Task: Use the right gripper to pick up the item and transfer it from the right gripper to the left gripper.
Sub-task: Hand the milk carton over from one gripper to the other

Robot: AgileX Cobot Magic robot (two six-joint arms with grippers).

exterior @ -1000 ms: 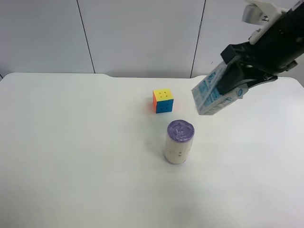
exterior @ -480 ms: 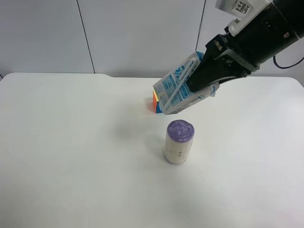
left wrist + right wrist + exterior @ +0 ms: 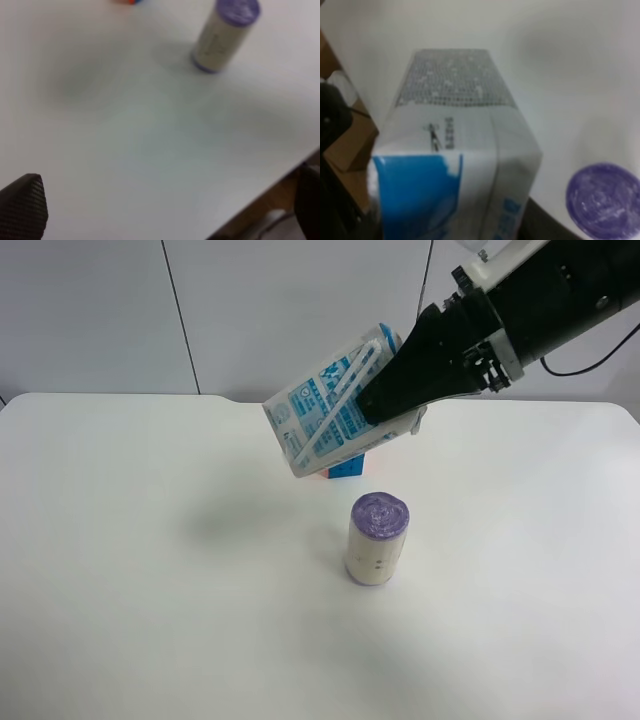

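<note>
The white-and-blue drink carton (image 3: 335, 405) hangs tilted in the air above the table, its white straw on the side facing the camera. My right gripper (image 3: 398, 405) is the black arm coming in from the exterior high view's upper right, and it is shut on the carton's gabled end. In the right wrist view the carton (image 3: 455, 145) is large in the picture and the fingers are mostly hidden behind it. My left gripper (image 3: 165, 205) is out of the exterior high view. In its wrist view its black fingertips (image 3: 20, 207) stand wide apart and empty, above bare table.
A purple-topped cream cylinder (image 3: 377, 538) stands upright below and right of the carton; it also shows in the right wrist view (image 3: 604, 206) and the left wrist view (image 3: 225, 35). The puzzle cube (image 3: 346, 468) is mostly hidden behind the carton. The table's front edge (image 3: 265, 197) is near the left gripper.
The right gripper has carried the carton leftward and a little up in the exterior high view, from the right side to above the cube. The cylinder and cube have not moved.
</note>
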